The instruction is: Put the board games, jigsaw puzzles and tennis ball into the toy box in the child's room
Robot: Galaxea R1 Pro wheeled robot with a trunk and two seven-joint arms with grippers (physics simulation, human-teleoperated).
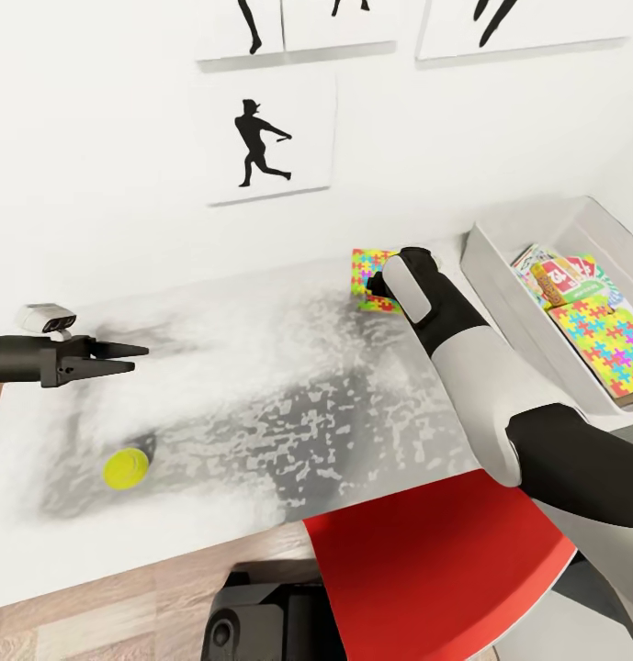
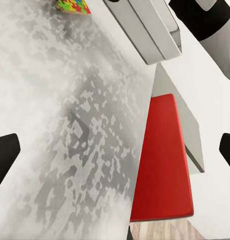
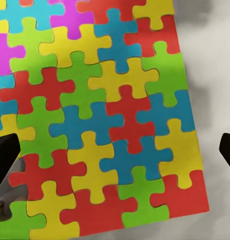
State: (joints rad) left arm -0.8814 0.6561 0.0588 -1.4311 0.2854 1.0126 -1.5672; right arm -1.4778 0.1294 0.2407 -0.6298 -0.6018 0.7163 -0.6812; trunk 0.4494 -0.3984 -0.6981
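Note:
One jigsaw puzzle [image 1: 364, 266] [image 3: 104, 100] lies flat on the table [image 1: 261, 367] near the back wall. My right gripper [image 1: 376, 285] [image 3: 115, 155] hovers right over it, open, with a dark fingertip on either side of the sheet. The toy box [image 1: 486, 252] [image 2: 150, 30] stands at the right end and holds a second jigsaw puzzle [image 1: 605, 344] and colourful board games [image 1: 559, 275]. The tennis ball [image 1: 125, 468] rests near the table's front left. My left gripper [image 1: 137, 358] [image 2: 115, 155] hangs open and empty above the table's left part, behind the ball.
A red chair seat [image 1: 435, 560] [image 2: 162, 160] sits tucked under the table's front edge, below my right arm. Black baseball silhouette pictures [image 1: 261, 142] hang on the white wall behind. Wood floor [image 1: 96, 624] shows at the front left.

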